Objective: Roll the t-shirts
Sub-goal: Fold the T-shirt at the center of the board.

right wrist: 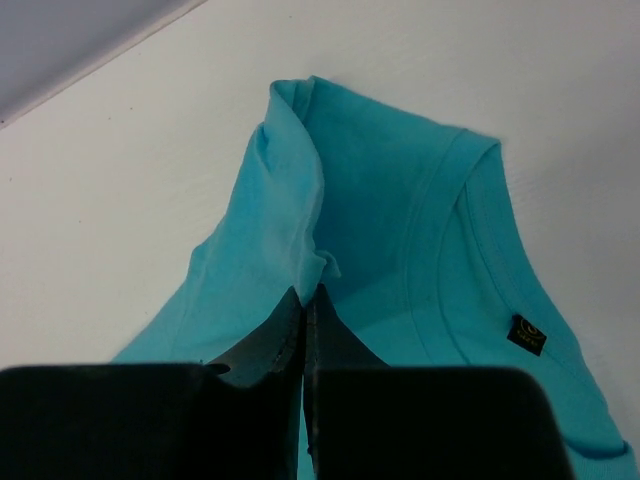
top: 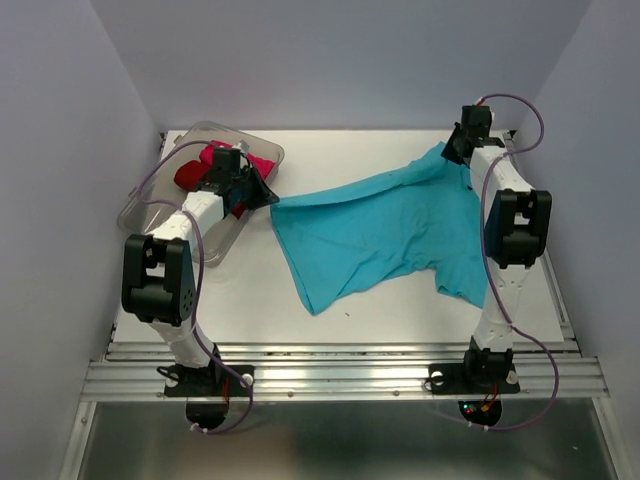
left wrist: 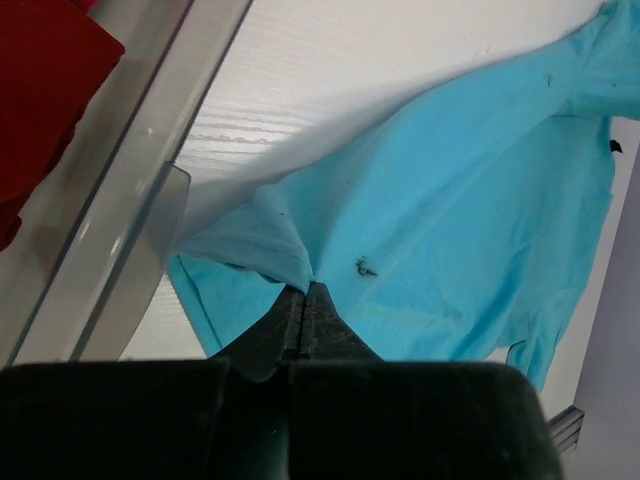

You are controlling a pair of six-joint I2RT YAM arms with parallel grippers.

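Table: the white table (top: 250, 310) runs from my two bases at the near edge to the back wall; its near strip is bare.
Turquoise shirt: the turquoise shirt (top: 380, 235) lies across the middle and right of the table, stretched on a slant between my two claws; its loose lower part spreads toward the near edge and rests on the table; one sleeve lies beside my right arm.
Left claw: my left claw (left wrist: 305, 288) is clenched on a pinch of the shirt's left edge, fingers pressed together with the cloth bunched between them; a shadow under the cloth there shows that the edge is raised off the table; the claw sits just beside the tub's right rim.
Right claw: my right claw (right wrist: 308, 292) is clamped on a fold of the same shirt near the far right corner of the table; the ribbed collar (right wrist: 440, 230) curves just to the right of the grip, with a small black tag (right wrist: 527, 335) inside it.
Tub: the clear tub (top: 225, 135) stands at the far left, by the wall.
Other shirts: a dark red shirt (left wrist: 40, 90) lies in the tub; the pink cloth (top: 258, 165) beside it is probably another shirt, though my left arm covers much of the pile.
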